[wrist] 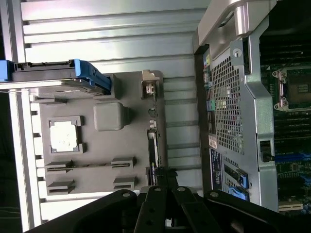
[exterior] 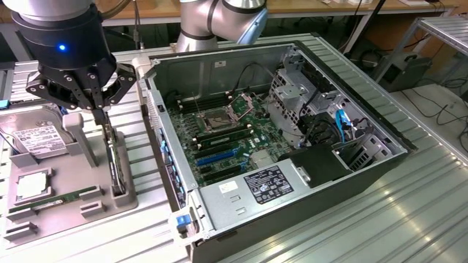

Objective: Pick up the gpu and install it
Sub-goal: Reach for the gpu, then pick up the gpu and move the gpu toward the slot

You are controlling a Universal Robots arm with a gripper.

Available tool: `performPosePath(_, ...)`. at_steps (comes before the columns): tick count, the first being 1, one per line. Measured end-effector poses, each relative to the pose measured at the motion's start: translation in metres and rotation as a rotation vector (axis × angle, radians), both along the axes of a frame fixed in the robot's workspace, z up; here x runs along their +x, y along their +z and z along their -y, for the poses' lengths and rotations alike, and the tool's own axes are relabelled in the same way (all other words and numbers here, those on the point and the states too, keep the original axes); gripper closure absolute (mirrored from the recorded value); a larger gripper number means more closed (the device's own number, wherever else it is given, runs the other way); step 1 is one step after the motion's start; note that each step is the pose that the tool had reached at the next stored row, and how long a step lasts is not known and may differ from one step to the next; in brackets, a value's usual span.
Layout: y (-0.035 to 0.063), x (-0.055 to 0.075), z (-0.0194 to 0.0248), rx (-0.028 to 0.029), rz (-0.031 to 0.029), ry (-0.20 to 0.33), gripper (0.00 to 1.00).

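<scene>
The gpu (exterior: 115,164) is a thin black card standing on edge in a slot at the side of the grey holder tray (exterior: 69,172) nearest the computer case. In the wrist view the gpu (wrist: 152,131) appears edge-on, with its silver bracket (wrist: 149,88) at the far end. My gripper (exterior: 101,116) hangs straight above the tray, and its fingers are drawn together, empty, at the card's top edge at the end away from the bracket. From the wrist, the gripper (wrist: 163,174) meets that same end of the card. The card still sits in its slot.
The open computer case (exterior: 365,164) lies to the exterior view's right, with the motherboard (exterior: 223,134) and its blue slots (exterior: 212,158) exposed. The tray also holds a hard drive (exterior: 33,137), a processor (exterior: 30,185) and a green memory stick (exterior: 55,200). Ribbed metal table (exterior: 409,219) surrounds everything.
</scene>
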State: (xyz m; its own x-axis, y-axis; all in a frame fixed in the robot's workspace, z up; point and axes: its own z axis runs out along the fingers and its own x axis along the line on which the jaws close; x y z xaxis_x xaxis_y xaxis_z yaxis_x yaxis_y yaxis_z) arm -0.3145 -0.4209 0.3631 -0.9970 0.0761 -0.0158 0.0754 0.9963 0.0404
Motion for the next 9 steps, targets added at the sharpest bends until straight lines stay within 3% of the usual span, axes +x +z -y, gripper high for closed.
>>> performPosePath(9,0.0000,0.0000,0.0000,0.0000,0.0000,0.000,0.89)
